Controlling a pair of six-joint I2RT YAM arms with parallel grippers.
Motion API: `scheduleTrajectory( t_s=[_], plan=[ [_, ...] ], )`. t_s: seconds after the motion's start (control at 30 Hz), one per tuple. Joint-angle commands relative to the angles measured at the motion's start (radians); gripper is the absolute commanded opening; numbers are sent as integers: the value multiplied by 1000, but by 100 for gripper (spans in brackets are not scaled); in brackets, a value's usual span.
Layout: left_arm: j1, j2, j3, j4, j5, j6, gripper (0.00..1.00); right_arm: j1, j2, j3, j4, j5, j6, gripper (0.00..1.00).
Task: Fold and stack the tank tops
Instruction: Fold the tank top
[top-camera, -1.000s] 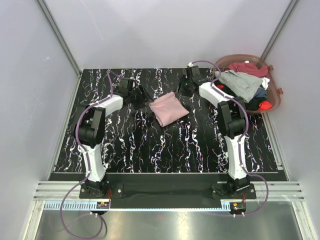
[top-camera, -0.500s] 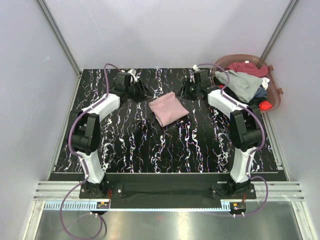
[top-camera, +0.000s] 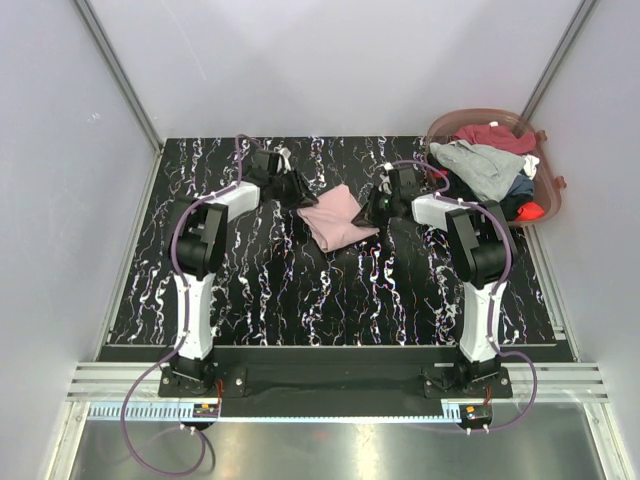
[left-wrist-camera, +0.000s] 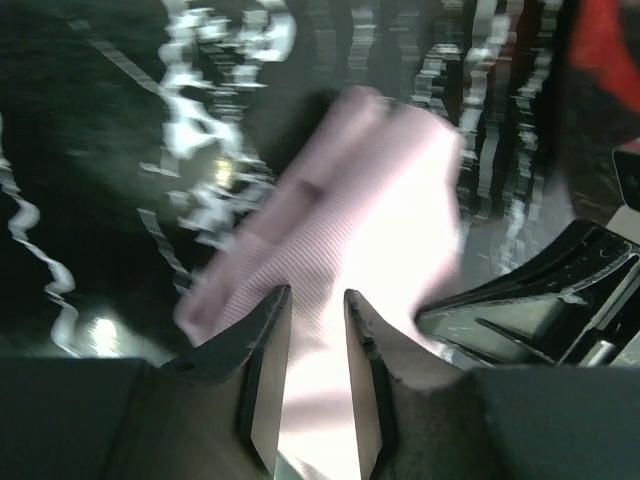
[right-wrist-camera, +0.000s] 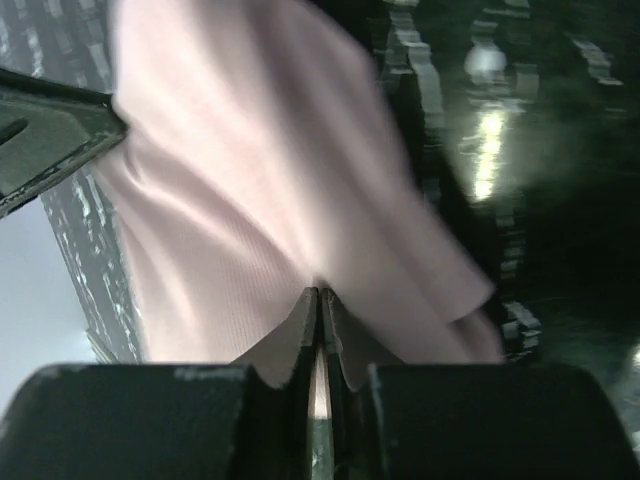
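Grey walls close in a black counter (top-camera: 260, 280) veined with white. The pink top (top-camera: 337, 218) lies folded near the counter's middle, slightly toward the far side, one corner pointing at the back wall. Both arms reach in to it from opposite sides: the left arm (top-camera: 225, 200) meets its far left edge and the right arm (top-camera: 440, 208) its right edge.

In the left wrist view the left fingers (left-wrist-camera: 265, 365) stand a narrow gap apart over the pink cloth, which shows bright in the gap. I cannot tell whether they pinch it. The other arm's black finger housing shows at the lower right of that view.

In the right wrist view the right fingers (right-wrist-camera: 300, 340) are pressed together, their tips on a fold within the cloth. Folds fan out from the tips, so they grip the pink top.

At the counter's far right corner sits the round brownish basket (top-camera: 555, 195). A grey top (top-camera: 480, 165) lies over a maroon top (top-camera: 492, 136) in it, with black and red cloth beneath on the near side.
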Motion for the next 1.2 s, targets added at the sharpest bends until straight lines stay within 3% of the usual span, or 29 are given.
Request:
scheduleTrajectory(
  t_s=[0.0, 0.13, 0.37, 0.47, 0.6, 0.73, 0.93, 1.17],
  plan=[
    [19, 43, 53, -9, 31, 11, 32, -25, 53, -15, 15, -38, 48, 10],
    [20, 18, 76, -23, 17, 32, 35, -26, 18, -27, 20, -29, 42, 12],
    [9, -152, 62, -83, -15, 77, 48, -20, -132, -61, 18, -56, 5, 29],
    [-13, -251, -1, -79, -46, 81, 50, -14, -175, -76, 36, -128, 6, 31],
    [-29, -333, -77, -46, -51, 66, 50, 0, -165, -70, 66, -238, 22, 26],
    [-30, -319, -87, -40, -3, 49, 47, 24, -111, -56, 129, -350, 40, 17],
    [-30, -325, -123, -21, 3, 41, 45, 43, 64, -85, 410, -564, 233, 1],
    [-30, -330, -168, -1, 6, 40, 45, 40, 256, -110, 653, -614, 403, 0]
  ],
)
